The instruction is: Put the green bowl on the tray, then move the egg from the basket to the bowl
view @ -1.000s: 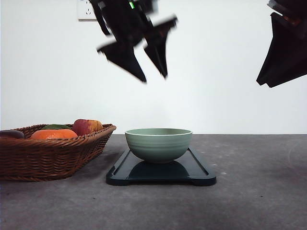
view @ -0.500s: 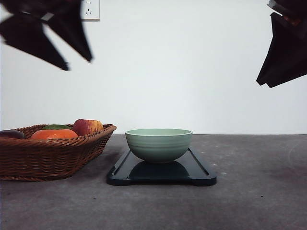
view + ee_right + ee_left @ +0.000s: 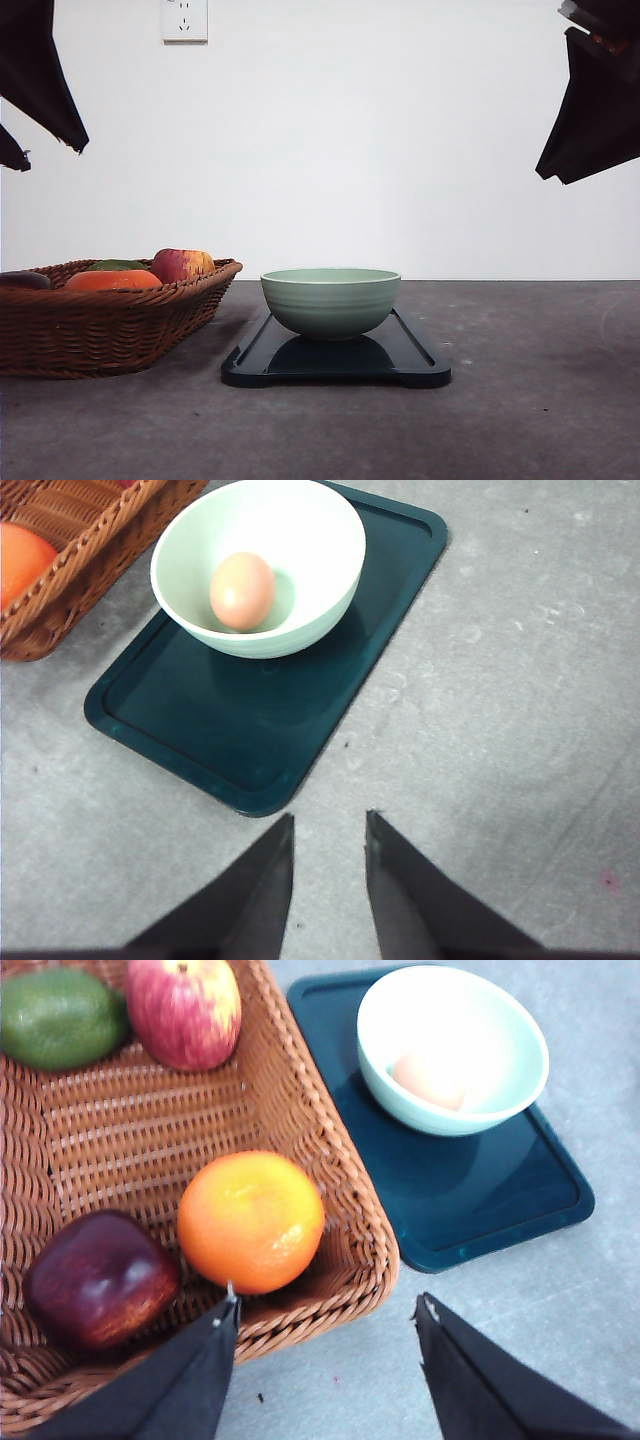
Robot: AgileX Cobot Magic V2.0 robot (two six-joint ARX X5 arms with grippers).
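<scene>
The left gripper (image 3: 325, 1320), jaws released and empty, is retreating left over the basket (image 3: 110, 325), leaving the egg (image 3: 242, 590) resting in the green bowl (image 3: 330, 300) on the tray (image 3: 415, 360), so the task looks complete, while the right gripper (image 3: 328, 830) is hanging with its jaws narrowly parted.

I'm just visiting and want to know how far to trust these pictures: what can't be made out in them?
- Front view: the brownish-pink egg is hidden by the wall of the pale green ceramic bowl.
- Front view: the left gripper is cut off by the picture's edge.
- Left wrist view: the brown wicker basket runs off the edge, so some of its contents go unseen.
</scene>
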